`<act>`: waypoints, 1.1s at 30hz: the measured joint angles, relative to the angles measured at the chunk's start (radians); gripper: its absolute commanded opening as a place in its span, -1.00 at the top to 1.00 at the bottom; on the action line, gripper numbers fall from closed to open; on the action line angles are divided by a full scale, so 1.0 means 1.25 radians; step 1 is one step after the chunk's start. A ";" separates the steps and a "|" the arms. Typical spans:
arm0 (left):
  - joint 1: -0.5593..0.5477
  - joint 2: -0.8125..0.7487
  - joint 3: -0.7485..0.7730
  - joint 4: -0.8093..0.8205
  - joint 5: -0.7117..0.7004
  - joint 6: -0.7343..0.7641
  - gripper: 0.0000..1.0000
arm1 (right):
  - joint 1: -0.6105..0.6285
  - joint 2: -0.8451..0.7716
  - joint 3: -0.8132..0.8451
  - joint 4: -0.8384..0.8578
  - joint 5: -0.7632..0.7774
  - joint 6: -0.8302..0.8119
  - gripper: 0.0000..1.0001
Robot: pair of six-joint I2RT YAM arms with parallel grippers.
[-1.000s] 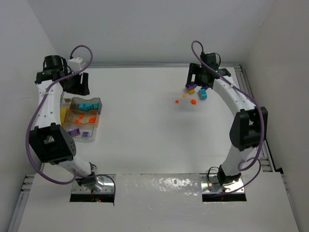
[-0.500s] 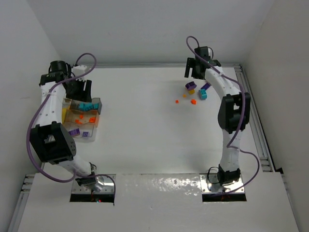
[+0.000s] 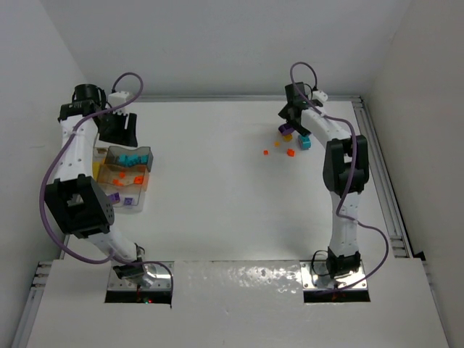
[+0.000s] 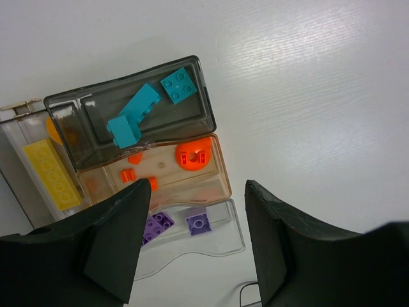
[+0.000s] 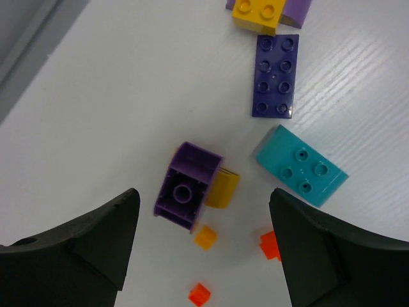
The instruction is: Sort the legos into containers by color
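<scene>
The loose legos lie far right on the table: a purple brick [image 5: 182, 192] on its side touching a yellow curved piece [image 5: 220, 190], a teal brick [image 5: 301, 174], a dark purple plate [image 5: 275, 75], a yellow brick [image 5: 259, 13] and tiny orange studs [image 5: 200, 294]. My right gripper [image 5: 204, 192] [image 3: 292, 116] hangs open above the purple brick, holding nothing. At the left, the containers [image 4: 220, 192] [image 3: 123, 177] hold teal bricks [image 4: 137, 112], orange pieces [image 4: 192, 157], purple bricks [image 4: 198, 222] and a yellow brick [image 4: 51, 174] in separate compartments. Open and empty, my left gripper [image 4: 196, 192] [image 3: 122, 129] hovers over them.
The back wall and a metal rail [image 3: 373, 138] run close behind and to the right of the loose bricks. The left wall stands close beside the tray. White table [image 3: 217, 181] lies between the tray and the brick pile.
The right arm's elbow has swung in from the far right to stand more upright, while its gripper stayed over the pile. The left gripper shifted only slightly above the tray.
</scene>
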 measured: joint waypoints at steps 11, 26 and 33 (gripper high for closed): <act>0.000 0.001 0.000 -0.001 -0.004 0.003 -0.17 | 0.033 0.038 0.050 -0.005 0.015 0.161 -0.62; 0.000 0.000 -0.002 -0.001 -0.016 0.004 -0.16 | 0.029 0.096 0.037 0.019 0.003 0.188 0.85; 0.000 -0.011 -0.012 0.000 0.029 0.052 -0.09 | 0.028 0.061 -0.030 0.119 -0.101 0.074 1.00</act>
